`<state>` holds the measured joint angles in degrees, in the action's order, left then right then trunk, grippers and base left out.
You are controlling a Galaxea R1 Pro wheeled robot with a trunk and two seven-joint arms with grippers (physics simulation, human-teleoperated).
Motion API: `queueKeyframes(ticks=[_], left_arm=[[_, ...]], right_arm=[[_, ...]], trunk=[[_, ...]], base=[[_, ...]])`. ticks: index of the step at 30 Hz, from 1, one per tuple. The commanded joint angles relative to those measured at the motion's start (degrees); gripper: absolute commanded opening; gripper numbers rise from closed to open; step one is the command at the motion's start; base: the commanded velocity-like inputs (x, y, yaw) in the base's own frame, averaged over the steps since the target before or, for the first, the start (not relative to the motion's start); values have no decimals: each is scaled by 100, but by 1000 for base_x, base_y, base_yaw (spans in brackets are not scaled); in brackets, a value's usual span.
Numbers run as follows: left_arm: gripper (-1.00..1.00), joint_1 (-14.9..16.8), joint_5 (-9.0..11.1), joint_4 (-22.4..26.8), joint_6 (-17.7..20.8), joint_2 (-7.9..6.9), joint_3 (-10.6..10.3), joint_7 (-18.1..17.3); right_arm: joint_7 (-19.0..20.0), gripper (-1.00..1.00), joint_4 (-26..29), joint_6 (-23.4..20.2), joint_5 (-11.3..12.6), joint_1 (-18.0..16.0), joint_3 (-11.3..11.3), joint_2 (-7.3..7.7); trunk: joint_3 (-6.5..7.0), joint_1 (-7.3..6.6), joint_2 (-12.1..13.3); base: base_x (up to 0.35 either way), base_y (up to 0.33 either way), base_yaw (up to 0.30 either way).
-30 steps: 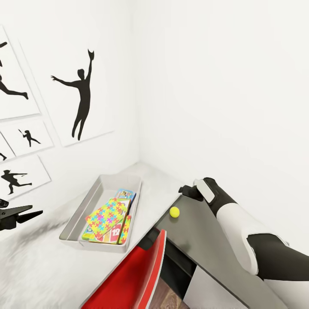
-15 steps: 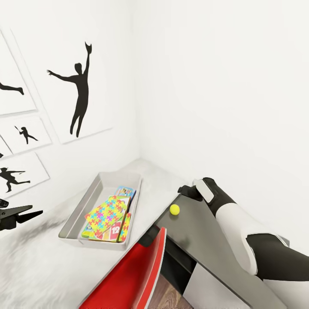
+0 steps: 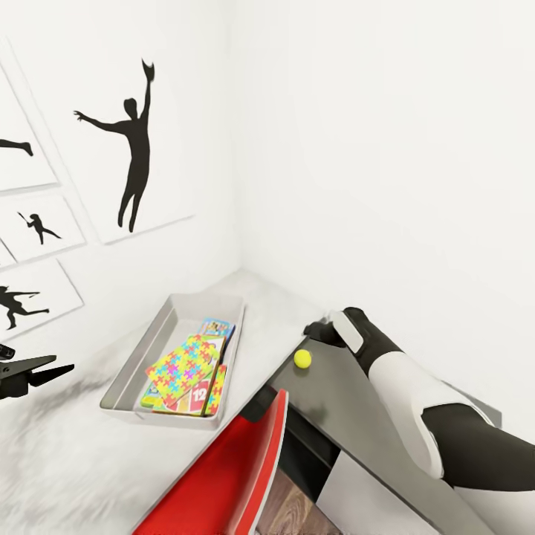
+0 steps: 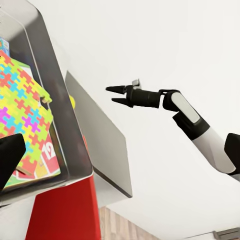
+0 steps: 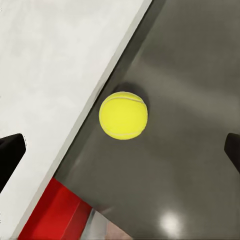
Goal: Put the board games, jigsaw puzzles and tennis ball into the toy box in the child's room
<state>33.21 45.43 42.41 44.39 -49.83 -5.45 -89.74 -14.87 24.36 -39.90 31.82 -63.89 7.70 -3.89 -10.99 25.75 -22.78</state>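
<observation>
The light grey toy box [image 3: 141, 349] sits on the pale top of the table [image 3: 67, 461]. In it lie a jigsaw puzzle [image 3: 186, 362], the green SKIP-BO board game [image 3: 198, 398] under it, and a small blue board game [image 3: 218, 328]. The edge of a second jigsaw puzzle [image 3: 218, 389] shows beside them. The tennis ball [image 3: 302, 359] rests on the table's dark grey section, near its edge. My right gripper [image 3: 312, 329] hovers open just above the tennis ball [image 5: 123, 115], fingers wide on both sides. My left gripper [image 3: 41, 371] is open and holds nothing, left of the toy box [image 4: 75, 125].
A red chair [image 3: 230, 475] stands tucked against the table's front between the toy box and the dark section [image 3: 357, 423]. White walls meet in a corner behind the table, with black baseball-player posters [image 3: 134, 148] on the left wall. Wood floor [image 3: 293, 513] shows below.
The head view has shifted slightly. My right gripper has edged a little closer to the tennis ball. The left gripper and the toy box contents look the same.
</observation>
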Motion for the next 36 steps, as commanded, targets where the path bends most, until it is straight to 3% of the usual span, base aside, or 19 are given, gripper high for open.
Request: queueKeyframes(ticks=[1, 36], left_arm=[[100, 10, 27, -5, 61, -9, -35, -26], [100, 10, 27, -5, 61, -9, -36, -26]], right_arm=[[-50, 100, 7, -13, 58, -6, 54, -9], [-59, 100, 15, -8, 52, -65, 127, -60]], trunk=[[-22, 3, -13], [-351, 3, -13]], base=[[0, 0, 0], [0, 0, 0]])
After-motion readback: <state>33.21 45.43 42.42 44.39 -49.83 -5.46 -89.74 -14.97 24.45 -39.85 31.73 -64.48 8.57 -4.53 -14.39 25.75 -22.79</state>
